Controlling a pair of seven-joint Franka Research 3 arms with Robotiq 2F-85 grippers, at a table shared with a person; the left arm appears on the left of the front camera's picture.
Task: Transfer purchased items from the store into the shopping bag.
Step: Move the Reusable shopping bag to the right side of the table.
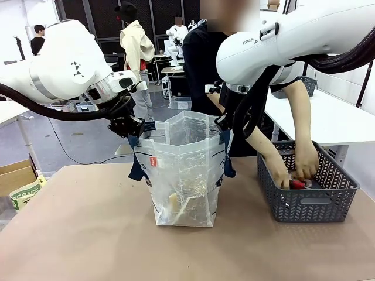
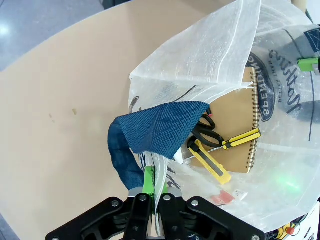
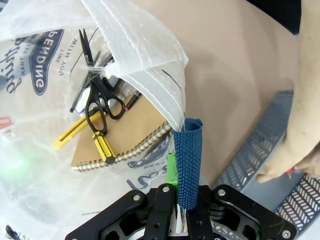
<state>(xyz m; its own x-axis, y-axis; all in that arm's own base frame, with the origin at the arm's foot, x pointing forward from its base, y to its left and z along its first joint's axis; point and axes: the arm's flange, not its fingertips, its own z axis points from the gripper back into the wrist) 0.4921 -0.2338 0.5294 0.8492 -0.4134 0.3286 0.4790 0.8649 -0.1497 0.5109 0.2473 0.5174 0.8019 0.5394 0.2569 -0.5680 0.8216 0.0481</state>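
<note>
Bright even light, soft shadows, sheen on the shopping bag [image 1: 187, 170]; wrist-view edges bowed

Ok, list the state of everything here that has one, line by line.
shopping bag: upright on the table, mouth held open.
left gripper: shut on the bag's rim.
right gripper: shut on the bag's rim.
notebook: closed, lying inside the bag.
scissors: closed, on the notebook.
basket: upright, person's hands inside.
</note>
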